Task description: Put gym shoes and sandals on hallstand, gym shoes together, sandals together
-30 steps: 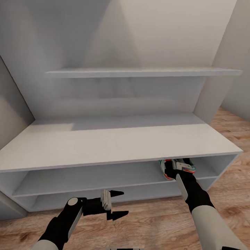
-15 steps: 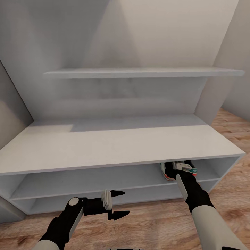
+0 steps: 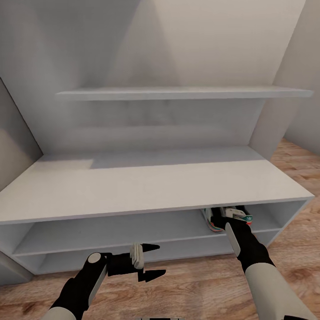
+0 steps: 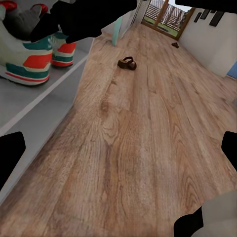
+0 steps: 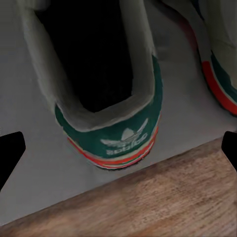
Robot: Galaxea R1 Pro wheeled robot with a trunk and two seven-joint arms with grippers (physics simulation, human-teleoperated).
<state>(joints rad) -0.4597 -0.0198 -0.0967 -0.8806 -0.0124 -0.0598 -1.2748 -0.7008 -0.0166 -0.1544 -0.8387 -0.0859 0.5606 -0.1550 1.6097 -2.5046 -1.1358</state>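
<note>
Two gym shoes (image 4: 27,52) stand side by side on the hallstand (image 3: 151,186) upper shelf, right end. My right gripper (image 3: 229,213) sits at their heels, jaws released; left gripper (image 3: 149,262) hovers before the hallstand, jaws released. Two sandals lie on the corridor floor (image 4: 143,143), well apart from the hallstand.

Two gym shoes (image 4: 29,49), cream with green and orange-red trim, side by side on the hallstand's (image 3: 133,186) upper shelf; two brown sandals (image 4: 127,63) on the corridor floor (image 4: 143,148).

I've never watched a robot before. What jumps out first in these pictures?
The big pale grey hallstand with its wide bench top, and two cream-white gym shoes side by side on its shelf. The right gripper is reaching into that shelf opening at the shoes. Two brown sandals lie out on the wood floor.
</note>
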